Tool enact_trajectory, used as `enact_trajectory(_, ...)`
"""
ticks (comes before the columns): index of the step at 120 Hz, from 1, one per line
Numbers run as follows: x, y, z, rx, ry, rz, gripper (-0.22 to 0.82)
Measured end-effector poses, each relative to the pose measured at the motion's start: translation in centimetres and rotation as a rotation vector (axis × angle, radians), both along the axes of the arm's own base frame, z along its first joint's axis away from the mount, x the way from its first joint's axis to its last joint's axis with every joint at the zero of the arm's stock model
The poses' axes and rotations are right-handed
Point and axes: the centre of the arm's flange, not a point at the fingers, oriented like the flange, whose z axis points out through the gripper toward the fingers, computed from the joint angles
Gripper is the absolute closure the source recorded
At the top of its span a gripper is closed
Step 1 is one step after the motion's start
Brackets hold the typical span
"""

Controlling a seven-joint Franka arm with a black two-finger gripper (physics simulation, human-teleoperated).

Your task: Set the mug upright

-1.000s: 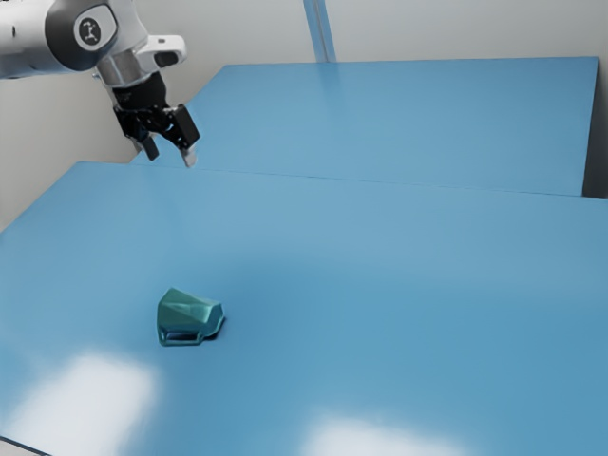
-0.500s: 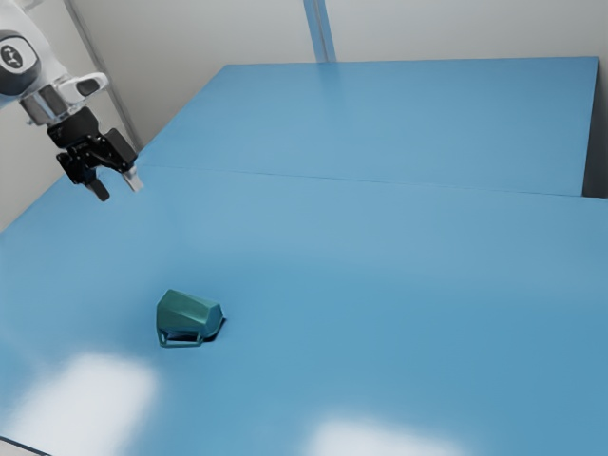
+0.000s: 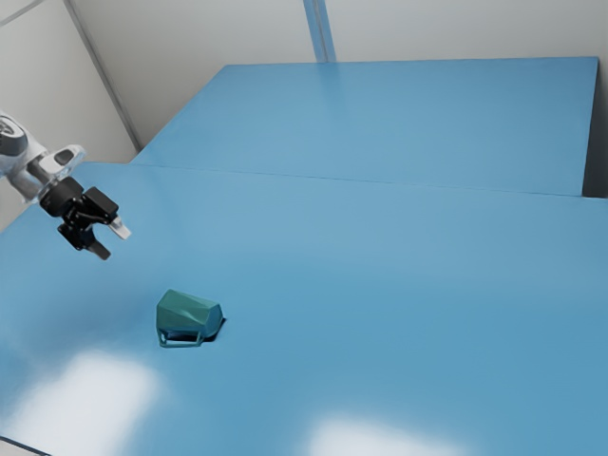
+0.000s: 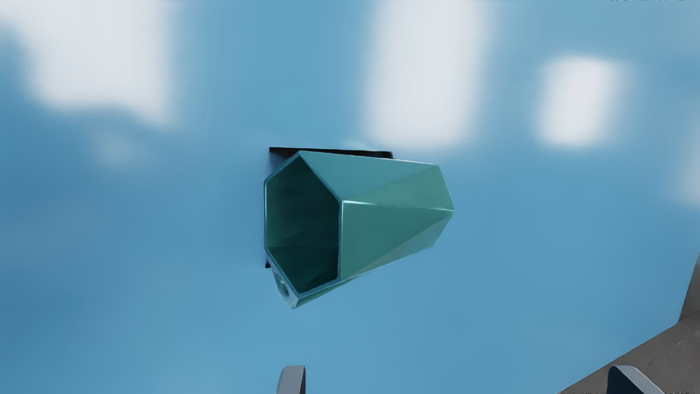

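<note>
Gripper: the gripper [image 3: 110,240] was open, its two fingers [image 4: 292,381] well apart with nothing between them.
Gripper place: it hung over the table [image 3: 399,266], toward the exterior view's left of the mug [image 3: 190,312] and apart from it.
Mug: it lay on its side on the table, not upright, green and faceted.
Mouth: in the wrist view the many-sided opening showed, dark inside, wider than the base end.
Handle: the handle [image 3: 180,345] made a loop along the mug's lower edge in the exterior view; in the wrist view part of it sat by the rim, on the side nearer the fingers.
Table: blue, with pale patches of glare.
Wall: the wall [image 3: 218,28] was pale, with a blue strip [image 3: 321,30] running down it.
</note>
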Motion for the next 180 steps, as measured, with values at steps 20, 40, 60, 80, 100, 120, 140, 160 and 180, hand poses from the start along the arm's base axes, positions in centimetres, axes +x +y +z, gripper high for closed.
enact_trajectory(20, -0.5, 1.3, -4.7, -0.080, -0.010, -0.006, 0.00)
enact_trajectory(40, -0.9, 0.4, -9.2, -0.182, -0.056, 0.008, 0.00)
enact_trajectory(60, -1.6, -0.4, -12.5, -0.239, -0.096, 0.028, 0.00)
enact_trajectory(80, -2.3, -1.8, -14.4, -0.299, -0.142, 0.056, 0.00)
enact_trajectory(100, -1.7, -3.5, -15.1, -0.340, -0.194, 0.052, 0.00)
enact_trajectory(120, -1.2, -4.4, -15.3, -0.345, -0.224, 0.032, 0.24)
enact_trajectory(140, -1.2, -4.4, -15.6, -0.342, -0.240, 0.023, 0.58)
enact_trajectory(160, -1.4, -4.4, -15.9, -0.340, -0.249, 0.015, 0.69)
enact_trajectory(180, -1.1, -4.4, -13.5, -0.334, -0.304, -0.008, 0.76)
